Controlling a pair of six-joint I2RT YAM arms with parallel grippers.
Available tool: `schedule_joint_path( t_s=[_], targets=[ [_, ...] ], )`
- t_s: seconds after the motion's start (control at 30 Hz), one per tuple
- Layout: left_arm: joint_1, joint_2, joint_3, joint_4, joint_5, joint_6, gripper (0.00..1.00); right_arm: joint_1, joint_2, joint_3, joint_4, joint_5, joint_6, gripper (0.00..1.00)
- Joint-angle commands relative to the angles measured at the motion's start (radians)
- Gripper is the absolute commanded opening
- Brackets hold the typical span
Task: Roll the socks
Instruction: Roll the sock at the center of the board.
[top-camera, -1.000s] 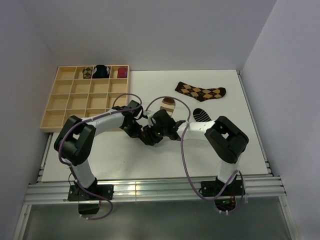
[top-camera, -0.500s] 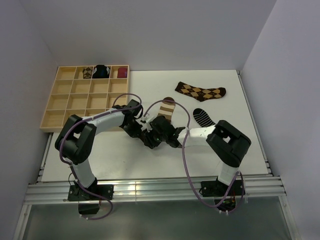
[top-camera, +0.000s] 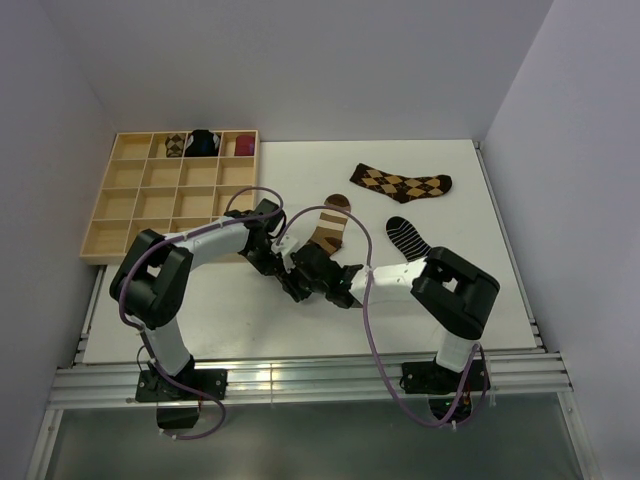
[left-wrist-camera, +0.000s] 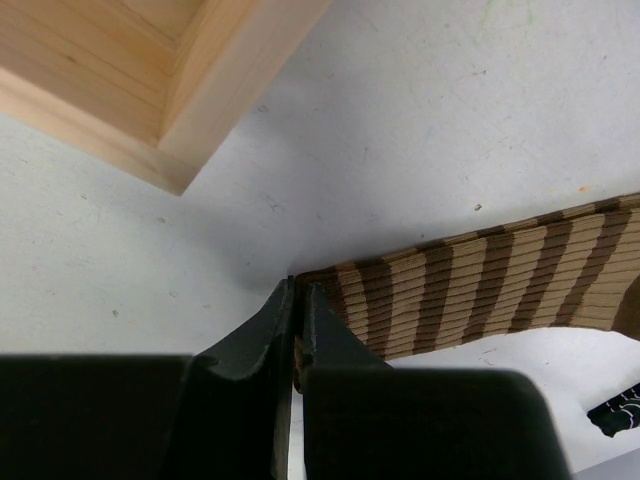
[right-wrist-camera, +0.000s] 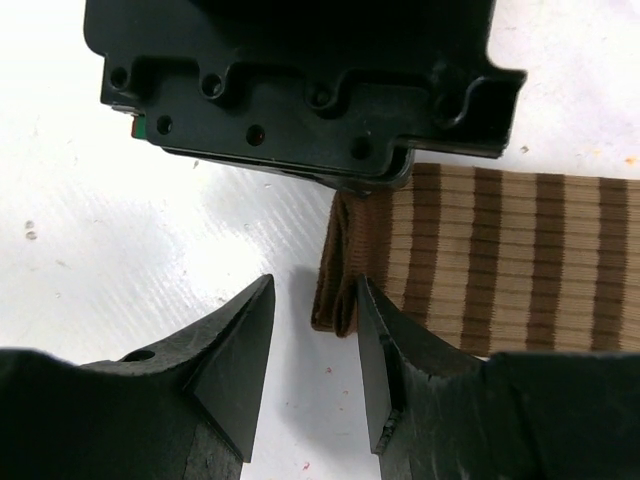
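Note:
The long brown-and-cream striped sock (top-camera: 328, 226) lies flat mid-table, its cuff toward the arms. My left gripper (left-wrist-camera: 298, 291) is shut on the cuff's edge; the sock (left-wrist-camera: 480, 290) runs off to the right. My right gripper (right-wrist-camera: 313, 300) is open at the same end, and the folded cuff (right-wrist-camera: 336, 290) lies between its jaws against the right finger (right-wrist-camera: 372, 330). From above, both grippers meet at the cuff, left (top-camera: 282, 262) and right (top-camera: 302, 283). The argyle sock (top-camera: 400, 182) and the short black striped sock (top-camera: 405, 235) lie flat further right.
A wooden compartment tray (top-camera: 130, 205) sits at the back left, holding an argyle bundle (top-camera: 176, 146), a black-and-blue bundle (top-camera: 205, 142) and a maroon bundle (top-camera: 243, 146) in its top row. Its corner (left-wrist-camera: 230, 90) is close to my left gripper. The left gripper's body (right-wrist-camera: 300, 80) fills the top of the right wrist view.
My right gripper has moved off the striped sock, nearer and leftward to the cuff end, uncovering more of the sock's length. The left gripper has kept its hold.

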Motion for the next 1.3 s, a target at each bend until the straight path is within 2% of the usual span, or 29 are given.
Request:
schedule_joint_path(
  t_s=[0.0, 0.77, 0.87, 0.97, 1.0, 1.07, 1.13, 1.27],
  targets=[
    [0.002, -0.014, 0.031, -0.021, -0.005, -0.014, 0.06, 0.015, 0.001, -0.013, 0.050, 0.076, -0.027, 0.46],
    [0.003, -0.001, 0.034, -0.005, 0.018, -0.025, 0.06, 0.041, 0.085, 0.003, 0.046, 0.147, -0.046, 0.42],
    [0.003, -0.001, 0.031, -0.002, 0.018, -0.027, 0.06, 0.043, 0.084, 0.001, 0.050, 0.161, -0.046, 0.38],
    [0.003, -0.001, 0.032, -0.004, 0.016, -0.028, 0.06, 0.043, 0.084, 0.004, 0.046, 0.169, -0.046, 0.29],
    [0.005, -0.001, 0.032, -0.004, 0.018, -0.028, 0.06, 0.043, 0.084, 0.004, 0.043, 0.169, -0.046, 0.21],
    [0.005, -0.003, 0.029, -0.002, 0.018, -0.033, 0.08, 0.043, 0.078, 0.003, 0.038, 0.159, -0.046, 0.13],
    [0.003, -0.011, 0.026, 0.001, 0.016, -0.036, 0.09, 0.041, 0.070, 0.004, 0.027, 0.141, -0.042, 0.02],
    [0.011, -0.038, 0.011, 0.021, 0.008, -0.043, 0.21, 0.024, 0.068, 0.017, -0.008, 0.052, -0.023, 0.00]
  ],
)
